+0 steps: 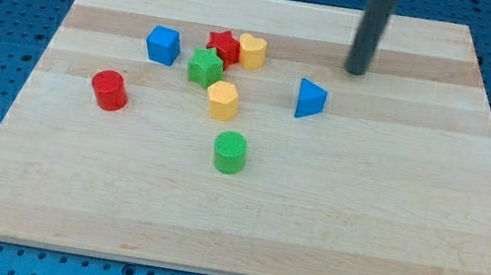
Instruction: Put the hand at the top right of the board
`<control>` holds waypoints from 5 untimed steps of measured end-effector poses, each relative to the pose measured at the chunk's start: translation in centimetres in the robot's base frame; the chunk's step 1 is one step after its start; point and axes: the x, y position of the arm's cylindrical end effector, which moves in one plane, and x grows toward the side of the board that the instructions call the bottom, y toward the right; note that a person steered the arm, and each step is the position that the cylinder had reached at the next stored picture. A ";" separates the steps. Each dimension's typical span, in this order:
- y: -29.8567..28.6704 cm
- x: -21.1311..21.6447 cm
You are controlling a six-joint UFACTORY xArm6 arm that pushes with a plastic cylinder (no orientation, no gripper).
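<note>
Blue perforated bench surrounds a pale wooden board (pixel 388 241) carrying 8 blocks. On the far left sit a blue cube (pixel 163 45), a red star (pixel 224 46) touching a yellow heart-like block (pixel 253 51), and a green star (pixel 204 67). Nearer lie a yellow hexagonal block (pixel 223 100), a red cylinder (pixel 109 90) and a green cylinder (pixel 230 152). A blue triangular block (pixel 310 99) sits centre-right. My tip (pixel 355 72) is moving low over the board, a little right of centre, just beyond that triangle, touching nothing; being a plain rod, it holds nothing.
</note>
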 end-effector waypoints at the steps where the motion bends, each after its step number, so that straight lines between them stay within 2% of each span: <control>1: 4.3 0.1; 2: 14.2 0.1; 3: 18.5 0.0; 4: 18.4 -0.1; 5: 18.6 -7.2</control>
